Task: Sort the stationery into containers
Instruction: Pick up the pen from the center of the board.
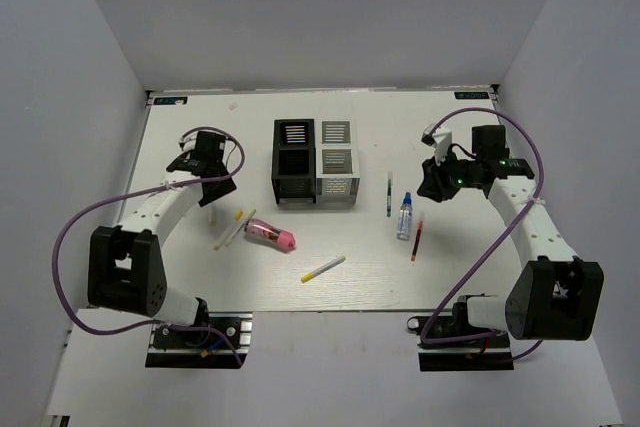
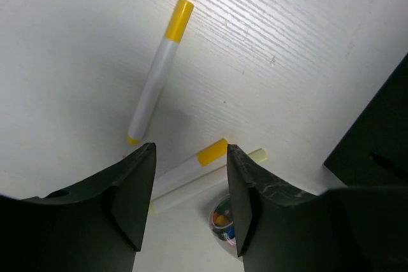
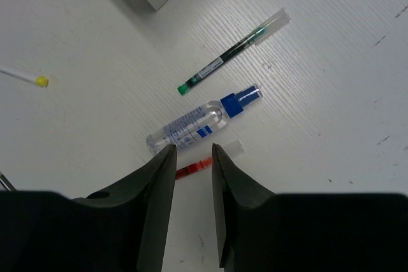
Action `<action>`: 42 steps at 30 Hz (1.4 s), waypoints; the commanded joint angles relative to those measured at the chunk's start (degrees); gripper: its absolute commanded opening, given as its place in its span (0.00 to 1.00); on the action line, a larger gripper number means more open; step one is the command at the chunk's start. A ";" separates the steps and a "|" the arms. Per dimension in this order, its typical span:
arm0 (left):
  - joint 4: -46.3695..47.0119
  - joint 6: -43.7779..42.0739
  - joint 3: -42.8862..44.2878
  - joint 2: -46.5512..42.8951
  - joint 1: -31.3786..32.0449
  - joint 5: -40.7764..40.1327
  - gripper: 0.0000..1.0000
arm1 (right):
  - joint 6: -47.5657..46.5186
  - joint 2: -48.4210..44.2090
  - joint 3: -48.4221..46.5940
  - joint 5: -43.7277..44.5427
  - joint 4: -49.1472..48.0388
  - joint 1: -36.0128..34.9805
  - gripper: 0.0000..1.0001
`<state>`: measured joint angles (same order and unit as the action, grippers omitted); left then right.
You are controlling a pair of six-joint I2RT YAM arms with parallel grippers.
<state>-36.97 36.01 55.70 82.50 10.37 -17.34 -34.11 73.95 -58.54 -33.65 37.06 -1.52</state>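
Black organizer (image 1: 292, 160) upright on the white table (image 1: 180, 277), silver-white organizer (image 1: 337, 159) touching its right side. All stationery in view lying flat on the table, outside both.

Nearer the arm bases than the black organizer and slightly left of it: pink-and-clear cylinder (image 1: 271, 234) on its side, with a yellow-banded pen (image 2: 191, 167) and a cream pen (image 2: 210, 183) side by side just left of it. A bit farther left, apart from those two, a white marker with a yellow cap (image 2: 159, 71). Nearer the bases and slightly right of the black organizer, well clear of it, a lone yellow-tipped pen (image 1: 323, 268).

Right of the black organizer, beyond the silver-white one: green pen (image 1: 389, 193), then the clear blue-capped bottle (image 1: 404, 216), then the red pen (image 1: 416, 236), close together but not touching.

Left fingers (image 2: 134, 189) well left of the black organizer, above the paired pens, spread apart, gripping nothing. Right fingers (image 3: 159, 183) far right of it, over the red pen, a narrow gap between them, also gripping nothing.
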 commanded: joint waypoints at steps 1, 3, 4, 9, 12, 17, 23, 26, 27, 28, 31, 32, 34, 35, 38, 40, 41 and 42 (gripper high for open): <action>2.52 -3.48 4.13 0.28 -0.26 -3.48 0.59 | -0.43 -1.62 0.62 -0.89 -1.46 -0.24 0.35; 1.11 -5.76 5.29 3.44 -0.88 -4.01 0.59 | -0.26 -1.79 1.15 -0.98 -1.55 -0.06 0.37; 1.11 -6.91 5.29 6.24 -1.49 -3.06 0.59 | -0.34 -1.79 1.15 -1.07 -1.72 -0.24 0.37; 3.92 -15.69 5.29 8.20 -3.34 1.96 0.61 | -0.61 -1.79 0.89 -0.72 -1.55 -0.24 0.38; 3.40 -17.89 5.82 10.22 -4.92 3.89 0.61 | -0.79 -1.79 1.24 -0.10 -1.64 -0.15 0.38; 5.50 -18.52 4.59 11.27 -6.59 5.82 0.61 | -0.52 -1.79 2.12 -0.54 -1.81 -0.06 0.38; 6.03 -20.18 4.59 15.59 -7.12 7.67 0.54 | -1.05 -1.71 0.80 -1.15 -0.85 -0.15 0.42; 6.56 -20.19 4.59 16.91 -7.65 8.29 0.47 | -2.19 -2.06 -0.08 -2.03 0.47 -0.15 0.45; 6.56 -20.19 4.59 17.51 -7.65 8.29 0.44 | -2.45 -2.15 -0.34 -2.38 0.56 -0.15 0.45; 6.56 -20.19 4.59 17.52 -8.17 8.29 0.42 | -2.54 -2.32 -0.52 -2.47 0.65 -0.06 0.47; 6.04 -20.19 3.19 17.52 -8.17 8.82 0.36 | -2.28 -2.59 -0.52 -3.00 1.00 -0.07 0.47; 6.03 -20.19 2.58 17.52 -8.17 8.82 0.33 | -2.10 -2.59 -0.52 -3.09 0.91 -0.15 0.47; 5.51 -20.19 1.79 17.52 -8.17 8.82 0.32 | -2.10 -2.85 -0.34 -3.61 0.91 -0.24 0.47; 5.51 -20.19 1.26 17.52 -8.17 8.82 0.28 | -1.93 -3.11 -0.34 -3.70 1.08 -0.15 0.47; 5.51 -20.19 -0.15 16.91 -8.17 8.82 0.17 | -2.19 -3.38 -0.34 -3.88 1.09 -0.15 0.48; 4.98 -20.19 -0.16 15.25 -8.17 9.43 0.02 | -3.15 -3.20 -0.34 -4.23 1.79 -0.06 0.48; 4.98 -19.67 -0.16 14.54 -8.17 9.43 0.00 | -3.59 -3.29 -0.52 -4.32 2.05 -0.24 0.48; 4.46 -19.66 0.63 12.88 -8.17 9.96 0.00 | -3.86 -3.38 -0.61 -4.49 2.49 -0.24 0.50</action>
<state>-28.91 16.34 57.58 98.10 2.68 -8.91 -36.18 72.03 -57.12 -36.27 37.74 -1.56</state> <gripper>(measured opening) 0.237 0.488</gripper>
